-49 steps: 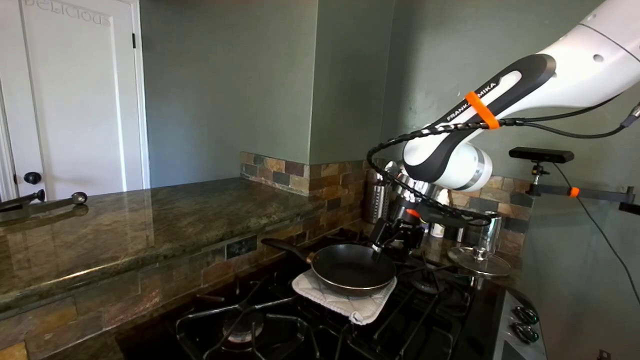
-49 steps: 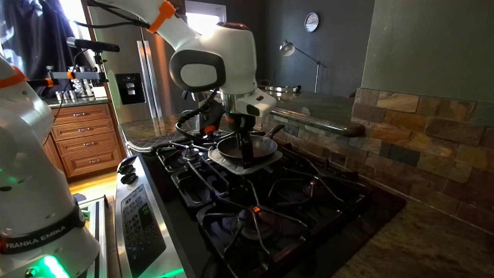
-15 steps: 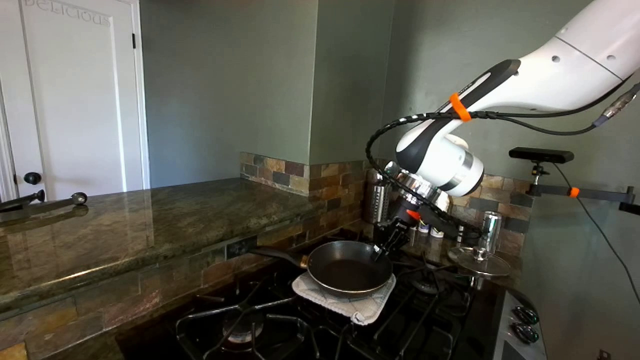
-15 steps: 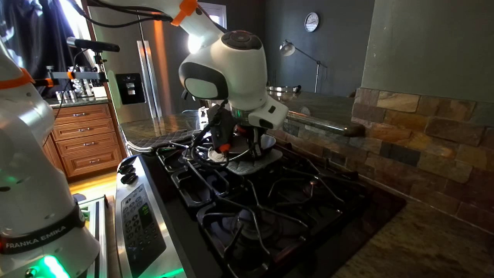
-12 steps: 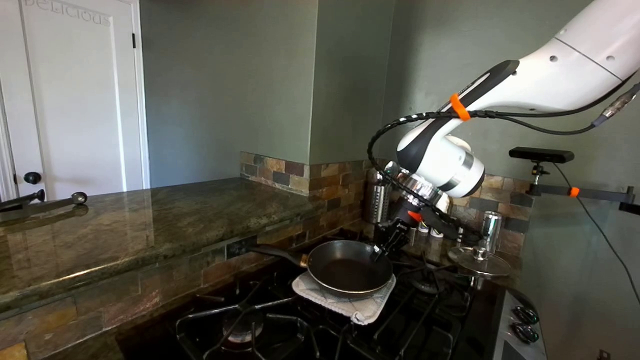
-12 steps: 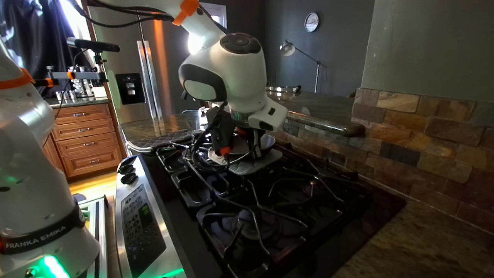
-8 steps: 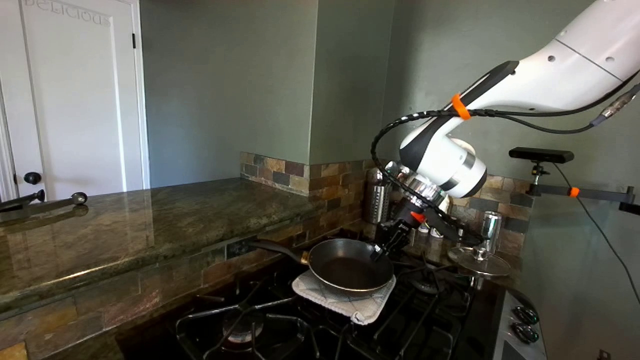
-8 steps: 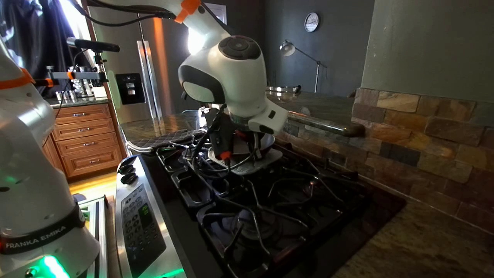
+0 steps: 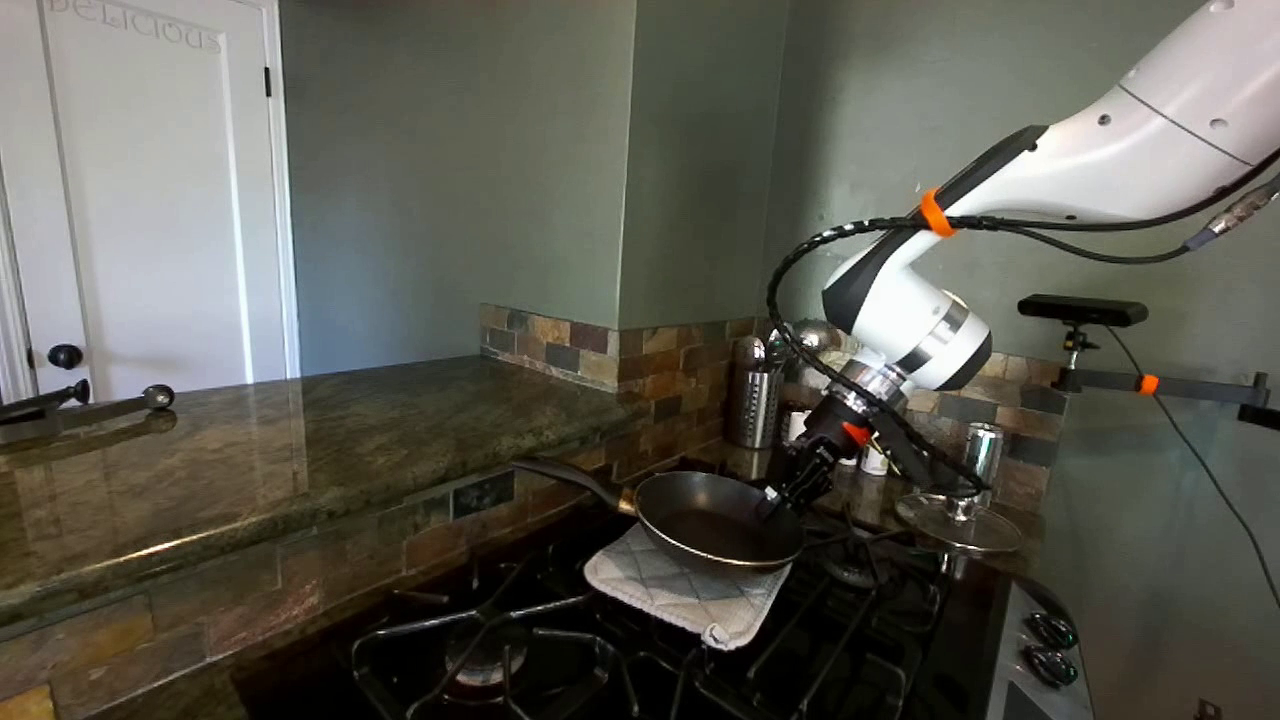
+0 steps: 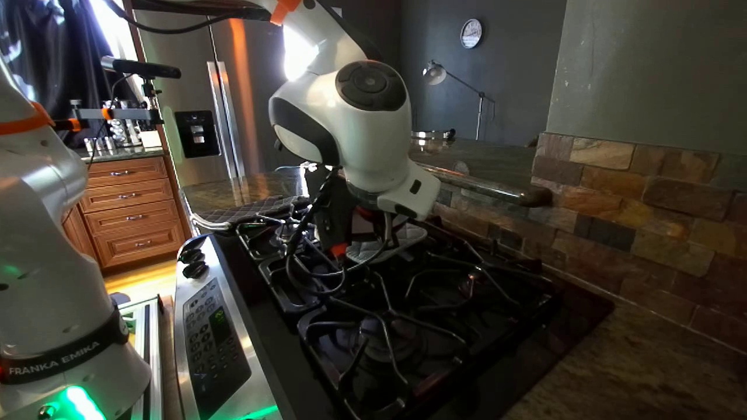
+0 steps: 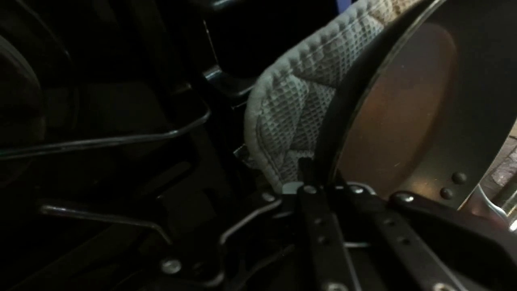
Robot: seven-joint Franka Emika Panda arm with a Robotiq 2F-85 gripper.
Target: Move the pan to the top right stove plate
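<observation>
One arm [image 9: 1090,170]: slants in from 2 o'clock in an exterior view, its end tipped toward 7.
Gripper [image 9: 768,502]: clenched on the pan [image 9: 710,530] (by its 2 o'clock edge).
Pan: over the cloth [image 9: 680,595] (touching or not, I cannot tell), handle [image 9: 570,472] toward 10 o'clock.
Wrist [image 10: 373,146]: hides nearly all of the pan in an exterior view.
Grate [image 11: 121,141]: dim, at 9 o'clock in the wrist view; the pan is cropped at 2.
</observation>
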